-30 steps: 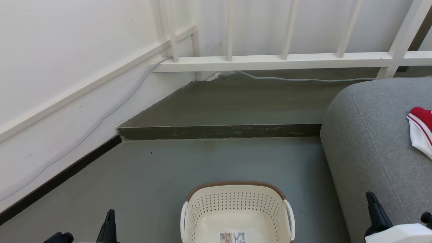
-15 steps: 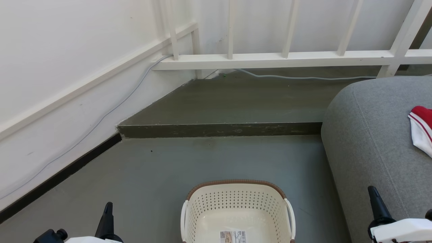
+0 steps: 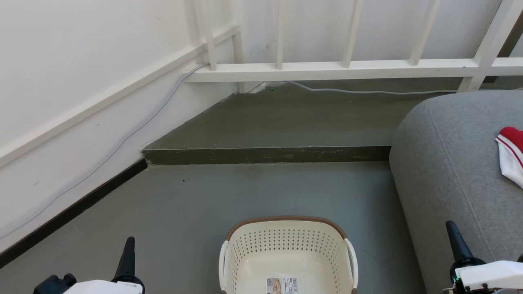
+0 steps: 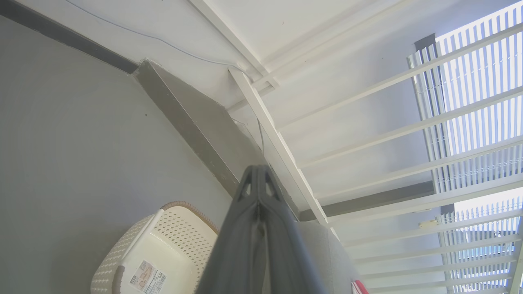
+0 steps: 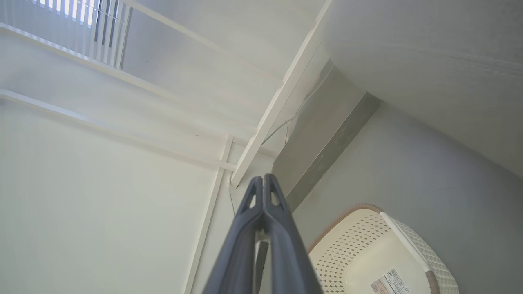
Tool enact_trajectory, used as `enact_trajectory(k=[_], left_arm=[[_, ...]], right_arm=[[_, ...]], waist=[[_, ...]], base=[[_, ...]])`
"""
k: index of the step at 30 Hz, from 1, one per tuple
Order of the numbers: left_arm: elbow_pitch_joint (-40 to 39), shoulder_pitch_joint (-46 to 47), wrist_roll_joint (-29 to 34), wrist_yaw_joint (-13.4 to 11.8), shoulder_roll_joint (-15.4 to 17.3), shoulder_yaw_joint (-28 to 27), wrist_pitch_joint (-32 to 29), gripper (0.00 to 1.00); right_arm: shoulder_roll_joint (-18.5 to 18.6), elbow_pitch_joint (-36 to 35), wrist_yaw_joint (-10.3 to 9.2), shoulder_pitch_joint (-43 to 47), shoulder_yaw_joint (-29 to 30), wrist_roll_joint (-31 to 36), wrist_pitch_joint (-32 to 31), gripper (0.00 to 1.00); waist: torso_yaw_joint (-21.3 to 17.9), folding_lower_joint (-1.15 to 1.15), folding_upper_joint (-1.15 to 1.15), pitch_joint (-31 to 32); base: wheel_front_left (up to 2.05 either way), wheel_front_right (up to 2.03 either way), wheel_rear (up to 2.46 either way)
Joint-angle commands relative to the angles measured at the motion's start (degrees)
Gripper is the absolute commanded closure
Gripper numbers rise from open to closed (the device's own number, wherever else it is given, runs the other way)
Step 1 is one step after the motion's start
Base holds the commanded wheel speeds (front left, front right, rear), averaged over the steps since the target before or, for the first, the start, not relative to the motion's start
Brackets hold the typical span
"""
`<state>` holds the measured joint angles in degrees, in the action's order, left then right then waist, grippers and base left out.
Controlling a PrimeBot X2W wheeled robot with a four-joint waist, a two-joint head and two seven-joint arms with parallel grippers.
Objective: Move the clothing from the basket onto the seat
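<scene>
The cream perforated basket [image 3: 286,249] with its brown rim stands on the floor at the bottom centre, with only a barcode label inside. A red and white piece of clothing [image 3: 511,157] lies on the grey seat [image 3: 449,175] at the right edge. My left gripper [image 3: 129,243] is shut at the lower left, apart from the basket, and holds nothing. My right gripper [image 3: 450,226] is shut at the lower right, over the seat's front edge. The basket [image 4: 155,253] also sits beside my shut left gripper [image 4: 258,169] in the left wrist view, and the basket [image 5: 380,253] lies beside my shut right gripper [image 5: 264,177] in the right wrist view.
A raised dark step [image 3: 265,155] crosses the floor beyond the basket. A white railing [image 3: 335,69] and a grey cable [image 3: 367,93] run along the back. A white wall with a dark skirting [image 3: 69,214] closes the left side. Grey floor lies between basket and step.
The head view has shifted slightly, so the basket and step sit a little higher. Both grippers stay shut low in the picture; the clothing on the seat has not moved.
</scene>
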<state>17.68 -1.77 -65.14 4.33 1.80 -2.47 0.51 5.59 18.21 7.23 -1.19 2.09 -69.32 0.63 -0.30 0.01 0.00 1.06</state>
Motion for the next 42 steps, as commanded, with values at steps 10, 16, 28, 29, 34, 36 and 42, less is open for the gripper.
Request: enact_trajectory(k=[10,16,28,29,34,36,42], left_arm=[[-2.19,4.65,-7.74,1.31,0.87,-2.14,-1.99,1.0],[-2.47,5.31,-11.6,1.68,0.92,-2.52,-2.99,1.0],[-3.05,6.65,-19.37,2.42,1.0,-3.3,-5.02,1.0],[-3.1,6.76,-19.99,2.48,1.01,-3.36,-5.18,1.0],[-3.29,7.2,-22.58,2.73,1.03,-3.62,-5.85,1.0],[-3.38,7.42,-23.88,2.85,1.05,-3.75,-6.19,1.0],[-3.62,7.96,-27.01,3.15,1.08,-4.07,-7.01,1.0]], right_arm=[[-0.19,-2.49,0.21,-3.26,0.92,-6.63,-2.13,1.0],[-0.7,-2.83,0.22,-3.61,1.64,-9.87,-3.14,1.0],[-1.71,-3.51,0.24,-4.31,3.08,-16.38,-5.17,1.0],[-1.79,-3.57,0.24,-4.37,3.19,-16.9,-5.33,1.0],[-2.13,-3.79,0.24,-4.6,3.67,-19.08,-6.01,1.0],[-2.3,-3.91,0.25,-4.72,3.91,-20.16,-6.35,1.0],[-2.71,-4.18,0.25,-5.0,4.49,-22.8,-7.16,1.0]], waist=[[0.08,0.0,0.0,-0.32],[0.13,0.0,0.0,-0.51],[0.22,0.0,0.0,-0.87],[0.22,0.0,0.0,-0.9],[0.25,0.0,0.0,-1.03],[0.27,0.0,0.0,-1.09],[0.31,0.0,0.0,-1.24]], base=[[0.0,0.0,0.0],[0.0,0.0,0.0],[0.0,0.0,0.0],[0.0,0.0,0.0],[0.0,0.0,0.0],[0.0,0.0,0.0],[0.0,0.0,0.0]])
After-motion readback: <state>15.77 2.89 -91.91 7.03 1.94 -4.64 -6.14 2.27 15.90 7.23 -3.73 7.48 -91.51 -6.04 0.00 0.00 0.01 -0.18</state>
